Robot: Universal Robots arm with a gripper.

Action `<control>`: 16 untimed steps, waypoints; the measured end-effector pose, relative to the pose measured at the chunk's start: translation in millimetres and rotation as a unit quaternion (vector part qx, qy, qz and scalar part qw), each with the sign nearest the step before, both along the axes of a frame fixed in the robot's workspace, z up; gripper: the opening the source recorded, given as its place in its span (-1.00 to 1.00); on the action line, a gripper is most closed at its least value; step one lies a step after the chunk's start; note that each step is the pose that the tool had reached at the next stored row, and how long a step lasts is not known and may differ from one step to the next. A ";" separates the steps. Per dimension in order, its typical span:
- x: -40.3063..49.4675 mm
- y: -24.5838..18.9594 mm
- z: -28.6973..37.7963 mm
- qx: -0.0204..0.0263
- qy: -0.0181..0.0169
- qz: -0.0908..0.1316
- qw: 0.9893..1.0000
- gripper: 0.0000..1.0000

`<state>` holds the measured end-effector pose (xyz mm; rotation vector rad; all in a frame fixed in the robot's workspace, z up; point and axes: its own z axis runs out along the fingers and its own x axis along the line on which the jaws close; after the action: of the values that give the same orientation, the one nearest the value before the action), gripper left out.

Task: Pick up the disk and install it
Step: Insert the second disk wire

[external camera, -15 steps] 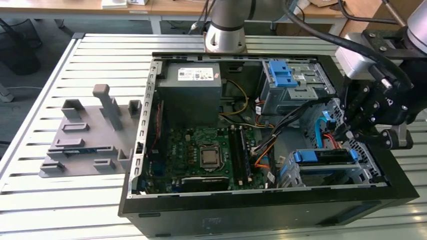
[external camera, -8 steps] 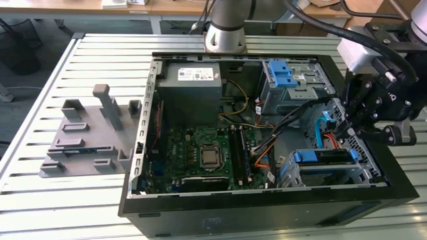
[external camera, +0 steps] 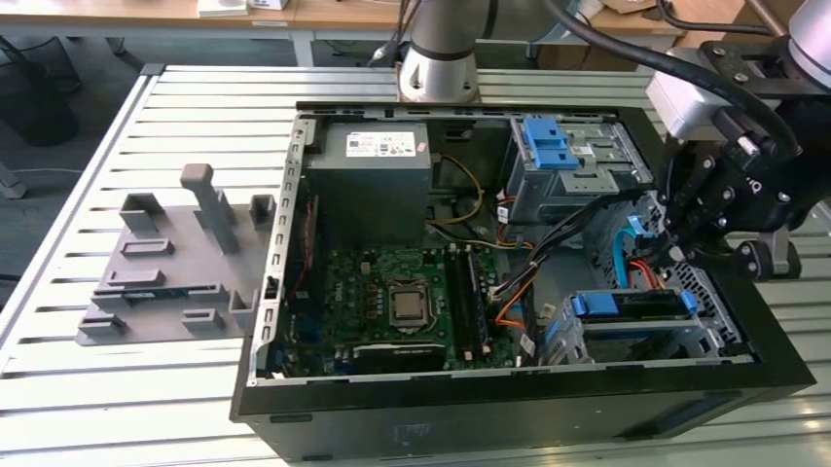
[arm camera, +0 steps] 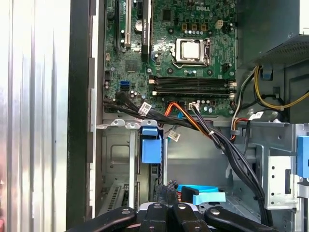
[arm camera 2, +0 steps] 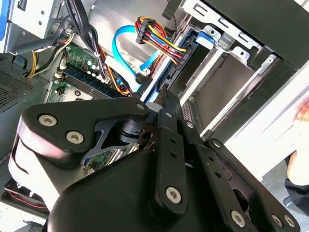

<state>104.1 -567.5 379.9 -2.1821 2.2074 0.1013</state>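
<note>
I see the black linkage gripper at the right of the exterior view, over the open black computer case. The blue-framed silver disk sits in the lower-right drive bay, just below it. Its fingers are shut.

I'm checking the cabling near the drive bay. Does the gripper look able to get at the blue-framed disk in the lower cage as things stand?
Probably yes. The gripper hangs just above the disk in its cage, with the case open. The blue data cable and orange wires run close beside it and could snag.
</note>
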 end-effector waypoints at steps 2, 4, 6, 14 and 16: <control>-0.3 2.3 0.0 0.000 0.000 0.001 1.000 -0.79; -0.8 4.0 0.4 0.000 0.000 0.002 1.000 -0.79; -1.0 5.7 1.9 0.000 0.000 0.002 1.000 -0.79; -1.4 12.3 5.3 0.000 0.000 0.010 1.000 -0.79; -1.4 14.1 5.3 0.000 0.000 0.014 1.000 -0.79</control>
<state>102.7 -553.4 385.2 -2.2141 2.1766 0.1021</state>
